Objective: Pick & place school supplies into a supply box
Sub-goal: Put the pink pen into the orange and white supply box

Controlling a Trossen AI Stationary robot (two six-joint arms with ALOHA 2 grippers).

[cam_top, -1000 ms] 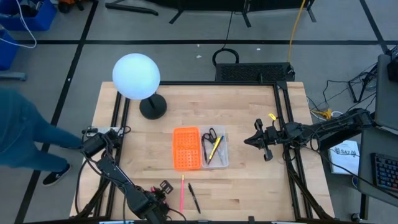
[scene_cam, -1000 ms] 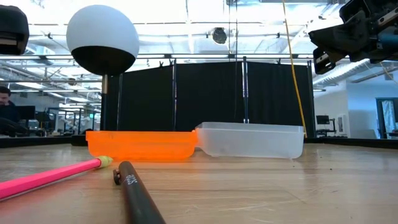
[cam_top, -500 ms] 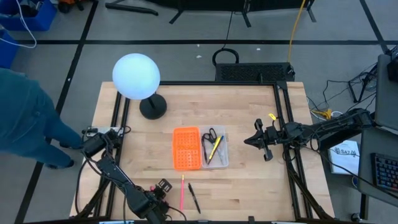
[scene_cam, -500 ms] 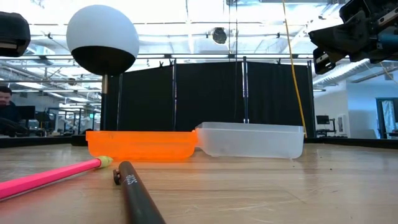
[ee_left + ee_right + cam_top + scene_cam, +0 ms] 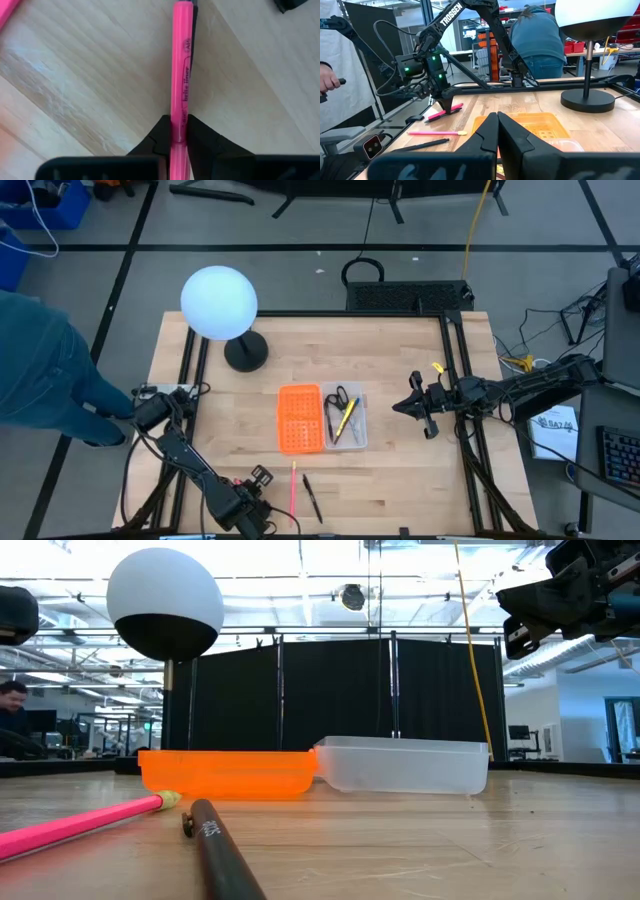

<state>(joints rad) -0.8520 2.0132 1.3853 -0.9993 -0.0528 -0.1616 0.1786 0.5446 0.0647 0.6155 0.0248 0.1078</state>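
Observation:
My left gripper (image 5: 179, 122) points down near the table's near left corner (image 5: 258, 477), shut on a pink highlighter (image 5: 181, 60). Just to its right a pink pencil (image 5: 293, 490) and a black pen (image 5: 313, 498) lie flat on the wood. The supply box lies open at mid-table. Its orange perforated half (image 5: 300, 418) is on the left. Its clear half (image 5: 345, 418) holds black-handled scissors (image 5: 338, 400) and a yellow pen (image 5: 347, 416). My right gripper (image 5: 400, 405) hangs shut, raised above the table's right side. My left gripper pinches the highlighter's barrel (image 5: 179, 112) between its two fingers, near its middle. The fingers come from above, pointing down, and lie across the barrel. The rest of the highlighter (image 5: 442, 114) sticks out sideways, slightly tilted. I cannot tell whether it is clear of the wood.
A white globe lamp (image 5: 220, 305) on a black round base (image 5: 246, 352) stands at the far left of the table. A person in blue (image 5: 40, 380) stands beside the table's left edge. The pink pencil and the black pen lie between the box and the near edge.
My left gripper has stayed at the near left corner and has tipped and rolled a little at the wrist. The person beside the table's left edge has moved closer.

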